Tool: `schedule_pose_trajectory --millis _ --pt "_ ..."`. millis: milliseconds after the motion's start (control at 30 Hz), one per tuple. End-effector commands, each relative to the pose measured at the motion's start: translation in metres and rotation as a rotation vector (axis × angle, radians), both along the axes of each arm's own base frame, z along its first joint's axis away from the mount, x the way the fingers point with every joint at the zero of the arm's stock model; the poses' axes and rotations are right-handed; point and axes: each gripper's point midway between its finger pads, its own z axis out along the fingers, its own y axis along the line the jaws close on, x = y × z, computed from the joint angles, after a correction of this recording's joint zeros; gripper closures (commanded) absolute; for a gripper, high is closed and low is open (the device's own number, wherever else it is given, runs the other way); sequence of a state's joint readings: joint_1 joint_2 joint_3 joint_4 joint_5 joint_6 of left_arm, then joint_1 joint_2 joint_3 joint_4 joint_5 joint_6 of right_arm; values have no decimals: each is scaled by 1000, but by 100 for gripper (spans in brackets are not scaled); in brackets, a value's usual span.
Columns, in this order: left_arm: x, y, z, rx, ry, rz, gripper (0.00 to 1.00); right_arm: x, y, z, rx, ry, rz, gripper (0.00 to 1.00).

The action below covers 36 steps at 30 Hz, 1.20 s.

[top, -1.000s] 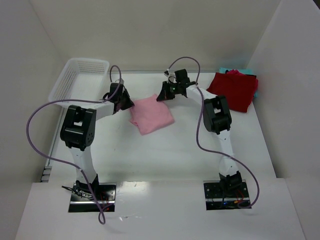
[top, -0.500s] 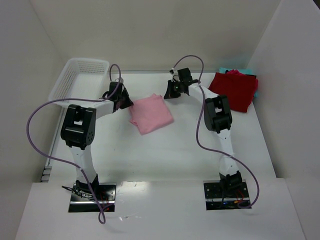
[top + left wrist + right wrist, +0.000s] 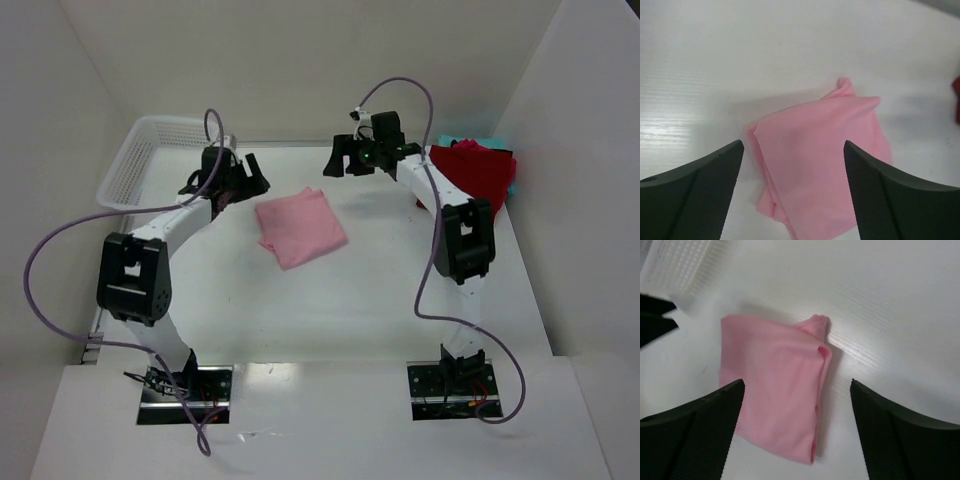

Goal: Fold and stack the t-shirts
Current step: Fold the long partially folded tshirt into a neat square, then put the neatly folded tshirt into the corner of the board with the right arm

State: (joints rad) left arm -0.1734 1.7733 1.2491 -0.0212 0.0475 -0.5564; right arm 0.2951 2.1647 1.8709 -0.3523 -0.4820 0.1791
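Note:
A light pink t-shirt [image 3: 300, 227] lies folded into a rough square in the middle of the table, also seen in the left wrist view [image 3: 825, 160] and the right wrist view [image 3: 772, 385]. My left gripper [image 3: 248, 180] hovers open just off its far left corner, its fingers apart with nothing between them [image 3: 794, 150]. At the shirt's far right, my right gripper [image 3: 338, 160] hangs open above the table [image 3: 796, 387], clear of the cloth. A dark red folded t-shirt [image 3: 470, 180] rests at the far right, a teal one [image 3: 512, 180] peeking out under its edge.
A white mesh basket [image 3: 150, 155] stands at the far left, its corner visible in the right wrist view [image 3: 675, 262]. White walls close in the table at the back and both sides. Purple cables loop off both arms.
Both grippers have let go of the pink t-shirt's far corners, opened wide and pulled up and outward. The shirt now lies flat, its far edge settled.

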Motion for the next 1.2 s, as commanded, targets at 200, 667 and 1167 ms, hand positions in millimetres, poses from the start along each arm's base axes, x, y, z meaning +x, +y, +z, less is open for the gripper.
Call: schedule_pose_trajectory --millis 200,667,1167 --pt "-50 -5 68 -38 -108 -101 0 -62 -6 -20 23 61 102 0" --pt "-80 -49 12 -130 23 -305 8 -79 6 -80 87 171 185 1" --pt "-84 -63 -47 -147 187 -344 11 -62 4 -120 33 248 151 4"
